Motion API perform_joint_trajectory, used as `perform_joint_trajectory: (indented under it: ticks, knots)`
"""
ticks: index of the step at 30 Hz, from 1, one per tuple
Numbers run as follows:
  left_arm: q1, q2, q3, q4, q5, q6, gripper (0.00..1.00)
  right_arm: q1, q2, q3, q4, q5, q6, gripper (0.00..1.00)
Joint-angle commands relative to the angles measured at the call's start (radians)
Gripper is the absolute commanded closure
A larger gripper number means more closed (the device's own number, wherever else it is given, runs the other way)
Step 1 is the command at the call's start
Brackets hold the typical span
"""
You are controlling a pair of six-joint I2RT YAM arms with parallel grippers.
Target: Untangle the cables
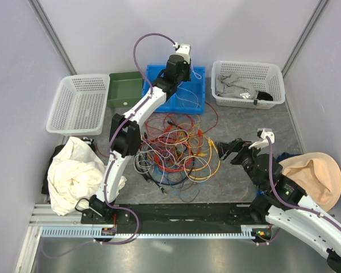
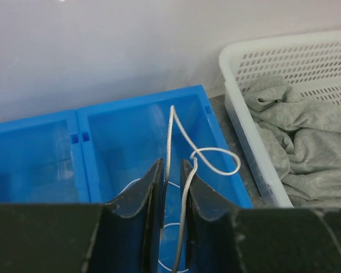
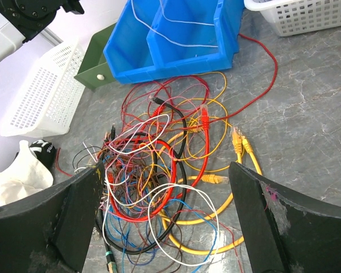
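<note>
Right gripper point(image 3: 165, 168), in the lower right of the top view, has its jaws spread wide and holds nothing. It hangs near the right edge of the cables point(image 1: 176, 151), a tangled heap of red, orange, yellow, white, blue and black wires on the table point(image 1: 244, 122) in the centre. Further up stand in one row, from left to right: a white basket point(image 1: 79, 105), a green bin point(image 1: 125, 88), a blue bin point(image 2: 125, 136) with a white cable point(image 2: 169, 136) in it, and a second basket point(image 1: 247, 65) with a grey cloth point(image 1: 236, 88). Left gripper point(image 2: 171, 165) is over the blue bin, jaws only narrowly apart, and the white cable passes through this gap.
</note>
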Motion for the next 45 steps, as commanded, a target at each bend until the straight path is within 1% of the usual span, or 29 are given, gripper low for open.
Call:
perform_joint_trajectory:
  ticks: [1, 2, 3, 5, 7, 8, 9, 11, 13, 16, 17, 19, 20, 21, 22, 23, 24, 25, 26, 27, 28, 29, 31, 32, 35, 38, 40, 42, 45]
  knots:
    - [-0.002, 0.003, 0.004, -0.025, 0.055, -0.029, 0.65, 0.001, -0.006, -0.010, 0.013, -0.010, 0.021, 0.02]
    - [-0.002, 0.006, 0.007, -0.028, 0.060, -0.029, 0.54, 0.001, -0.006, -0.010, 0.014, -0.010, 0.021, 0.02]
    - [-0.002, 0.009, 0.007, -0.028, 0.066, -0.028, 0.48, 0.001, -0.003, -0.010, 0.014, -0.012, 0.021, 0.02]
    - [-0.002, 0.017, 0.007, -0.031, 0.088, -0.028, 0.26, 0.001, 0.000, -0.011, 0.014, -0.010, 0.022, 0.02]
    - [-0.003, 0.014, 0.006, -0.031, 0.097, -0.031, 0.20, 0.000, 0.003, -0.011, 0.014, -0.010, 0.024, 0.02]
    - [-0.003, 0.012, 0.007, -0.030, 0.097, -0.034, 0.15, 0.001, 0.004, -0.011, 0.014, -0.012, 0.025, 0.02]
    - [-0.003, 0.009, 0.009, -0.028, 0.097, -0.034, 0.11, 0.001, 0.006, -0.011, 0.016, -0.012, 0.025, 0.02]
    - [-0.003, -0.004, 0.006, -0.024, 0.082, -0.034, 0.07, 0.001, 0.006, -0.011, 0.014, -0.013, 0.028, 0.02]
    - [-0.003, -0.020, 0.003, -0.025, 0.051, -0.034, 0.06, 0.001, 0.004, -0.013, 0.011, -0.013, 0.030, 0.02]
    - [-0.005, -0.082, -0.036, -0.024, 0.014, -0.060, 0.05, 0.001, 0.003, -0.017, 0.014, -0.015, 0.032, 0.02]
    - [-0.008, -0.105, -0.080, -0.025, 0.006, -0.086, 0.05, 0.001, 0.009, -0.019, 0.016, -0.016, 0.030, 0.02]
    - [-0.017, -0.211, -0.152, -0.024, 0.002, -0.111, 0.05, 0.001, 0.023, -0.020, 0.016, -0.024, 0.022, 0.02]
    - [-0.034, -0.260, -0.243, -0.024, -0.003, -0.135, 0.05, 0.003, 0.040, -0.022, 0.014, -0.023, 0.019, 0.02]
    - [-0.045, -0.349, -0.300, -0.024, -0.007, -0.147, 0.04, 0.000, 0.047, -0.028, 0.014, -0.023, 0.018, 0.02]
    - [-0.057, -0.404, -0.362, -0.021, -0.017, -0.163, 0.04, 0.001, 0.055, -0.033, 0.014, -0.016, 0.016, 0.02]
    - [-0.088, -0.452, -0.495, -0.016, -0.021, -0.189, 0.01, 0.000, 0.066, -0.036, 0.019, -0.013, 0.016, 0.02]
    - [-0.109, -0.545, -0.566, 0.008, -0.035, -0.200, 0.00, 0.001, 0.070, -0.045, 0.023, -0.010, 0.015, 0.02]
    - [-0.132, -0.584, -0.638, 0.021, -0.075, -0.215, 0.00, 0.001, 0.075, -0.049, 0.029, -0.009, 0.013, 0.02]
    - [-0.175, -0.616, -0.759, 0.030, -0.084, -0.245, 0.00, 0.000, 0.084, -0.052, 0.042, -0.012, 0.013, 0.02]
    - [-0.195, -0.645, -0.811, 0.032, -0.099, -0.264, 0.00, 0.003, 0.089, -0.056, 0.046, -0.016, 0.012, 0.02]
    - [-0.218, -0.687, -0.856, 0.029, -0.160, -0.285, 0.00, 0.003, 0.095, -0.057, 0.051, -0.022, 0.012, 0.02]
    - [-0.253, -0.707, -0.935, 0.018, -0.190, -0.328, 0.00, 0.001, 0.109, -0.059, 0.057, -0.026, 0.012, 0.02]
    - [-0.279, -0.765, -1.002, -0.019, -0.251, -0.379, 0.00, 0.000, 0.122, -0.059, 0.058, -0.032, 0.018, 0.02]
    - [-0.293, -0.788, -1.058, -0.030, -0.253, -0.428, 0.00, 0.001, 0.136, -0.060, 0.060, -0.036, 0.027, 0.02]
    - [-0.303, -0.885, -1.149, -0.068, -0.210, -0.505, 0.01, 0.001, 0.152, -0.079, 0.077, -0.059, 0.041, 0.02]
    - [-0.333, -0.951, -1.215, -0.085, -0.202, -0.526, 0.00, 0.000, 0.161, -0.106, 0.106, -0.069, 0.056, 0.02]
    - [-0.342, -0.946, -1.228, -0.097, -0.233, -0.519, 0.00, 0.001, 0.165, -0.118, 0.126, -0.078, 0.064, 0.02]
    - [-0.344, -0.905, -1.214, -0.154, -0.280, -0.516, 0.01, 0.001, 0.179, -0.111, 0.131, -0.090, 0.067, 0.02]
    - [-0.342, -0.848, -1.198, -0.194, -0.302, -0.496, 0.01, 0.000, 0.188, -0.097, 0.120, -0.101, 0.064, 0.02]
